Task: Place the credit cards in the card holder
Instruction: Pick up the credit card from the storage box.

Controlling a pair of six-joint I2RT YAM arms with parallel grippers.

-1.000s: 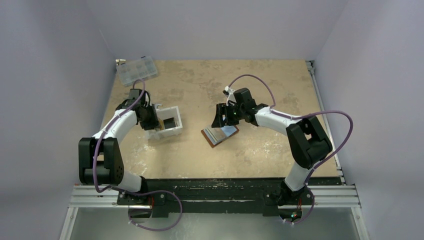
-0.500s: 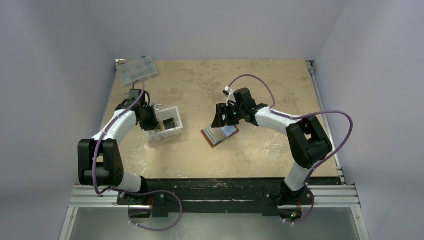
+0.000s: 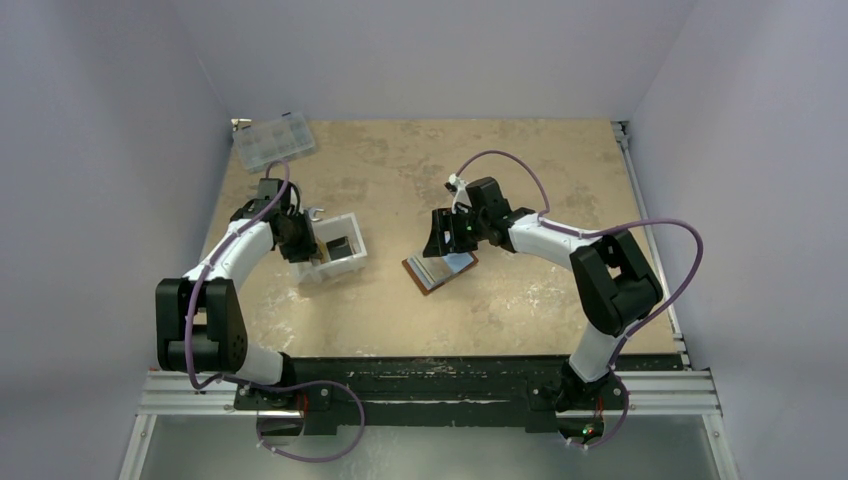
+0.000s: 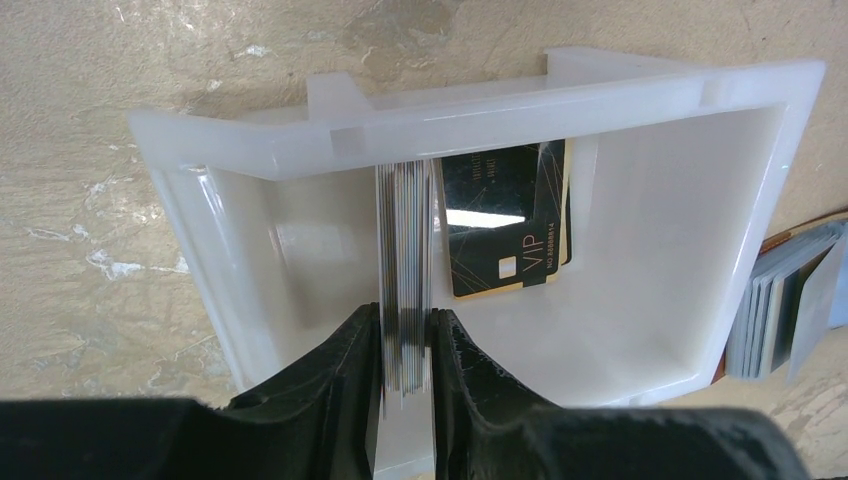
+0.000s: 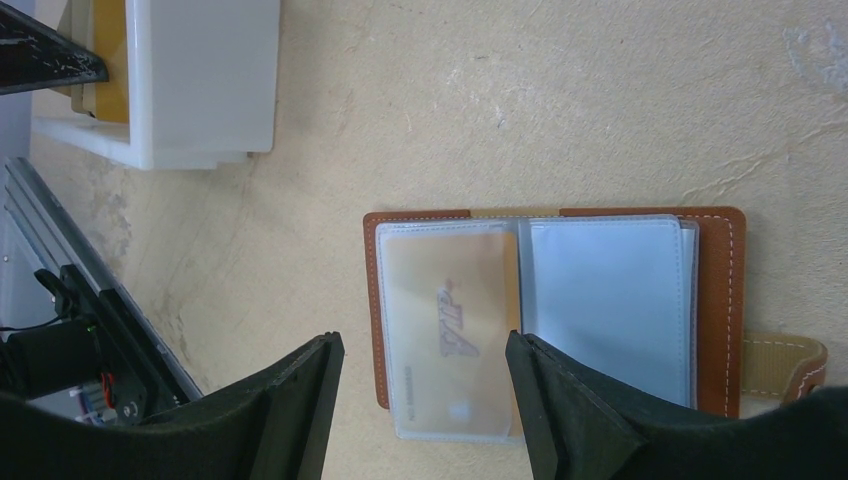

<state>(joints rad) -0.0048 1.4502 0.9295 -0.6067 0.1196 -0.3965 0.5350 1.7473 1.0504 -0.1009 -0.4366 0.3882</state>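
At the desk's [image 3: 400, 160] 9 o'clock side, the left tool [image 4: 405, 330] reaches into a white tray [image 4: 480, 100] and grasps a sheaf of credit cards [image 4: 405, 230] standing on edge, one finger pressed to each face of the pack. Seen edge-on, the cards are a tight band of thin pale lines. A black card [image 4: 505, 220] with gold trim and "VIP" lettering lies flat on the tray floor at the sheaf's 2 o'clock.

The step in hand appears to be lifting cards out of the tray. It would go best as a straight rise that clears the tray wall. The grip should stay firm enough that the pack does not fan or shed a card. The sheaf looks too thick for one sleeve, so the cards will probably have to be separated.

At 3 o'clock of the tray, near the desk's centre, the card holder [image 5: 715, 300] lies open and flat. It is brown leather with pale stitching and a tan strap [image 5: 785, 355] at one end. Its clear sleeves already show an orange-yellow card [image 5: 450, 310] and a light blue one [image 5: 610, 300]. Over it, at its 12 o'clock in the overhead view, hangs the right tool [image 5: 420, 345], released, its jaws wide apart and holding nothing. It is well placed to pin the holder down.
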